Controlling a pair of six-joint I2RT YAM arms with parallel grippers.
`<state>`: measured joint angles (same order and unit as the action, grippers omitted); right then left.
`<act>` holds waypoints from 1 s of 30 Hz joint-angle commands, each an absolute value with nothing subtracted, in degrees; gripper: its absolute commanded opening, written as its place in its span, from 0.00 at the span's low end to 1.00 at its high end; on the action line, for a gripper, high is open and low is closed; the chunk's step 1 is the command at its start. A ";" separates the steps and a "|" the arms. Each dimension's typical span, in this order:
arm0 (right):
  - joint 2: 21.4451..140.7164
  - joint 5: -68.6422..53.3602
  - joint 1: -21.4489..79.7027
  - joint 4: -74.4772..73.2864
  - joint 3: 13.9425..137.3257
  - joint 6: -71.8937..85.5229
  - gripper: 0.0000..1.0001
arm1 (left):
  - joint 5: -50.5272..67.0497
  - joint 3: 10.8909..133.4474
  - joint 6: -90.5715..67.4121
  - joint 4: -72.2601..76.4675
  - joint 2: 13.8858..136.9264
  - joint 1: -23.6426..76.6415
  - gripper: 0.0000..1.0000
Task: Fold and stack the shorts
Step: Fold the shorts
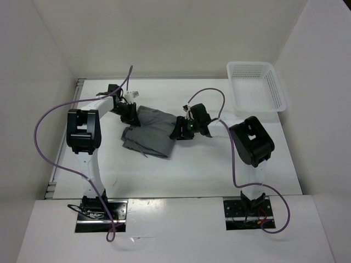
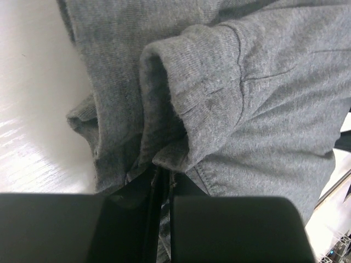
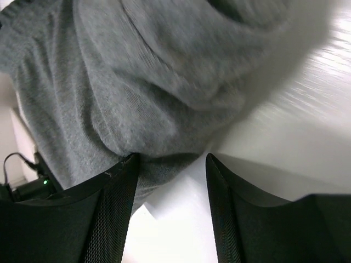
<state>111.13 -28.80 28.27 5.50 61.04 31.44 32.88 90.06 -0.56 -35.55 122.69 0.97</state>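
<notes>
Both sides of the shorts (image 1: 152, 134) between jaws: left jaws tight on cloth, right jaws apart.

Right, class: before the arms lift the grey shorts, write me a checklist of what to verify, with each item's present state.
1. Left gripper pinching a fold of the shorts: ok.
2. Right gripper closed on fabric: not ok; jaws apart, hem only partly between them.
3. Grippers at opposite edges of the shorts: ok.
4. Shorts flat on the table: not ok, bunched.
5. Basket apart from the shorts: ok.
</notes>
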 commanded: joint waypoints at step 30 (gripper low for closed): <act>110.49 -33.57 19.69 -7.12 70.93 9.05 0.36 | 33.32 83.93 0.00 -26.37 115.22 4.31 0.16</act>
<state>113.60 -34.30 20.36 -3.92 69.04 13.76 35.55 81.10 -0.45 -28.53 116.05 4.47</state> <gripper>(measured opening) 0.189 0.135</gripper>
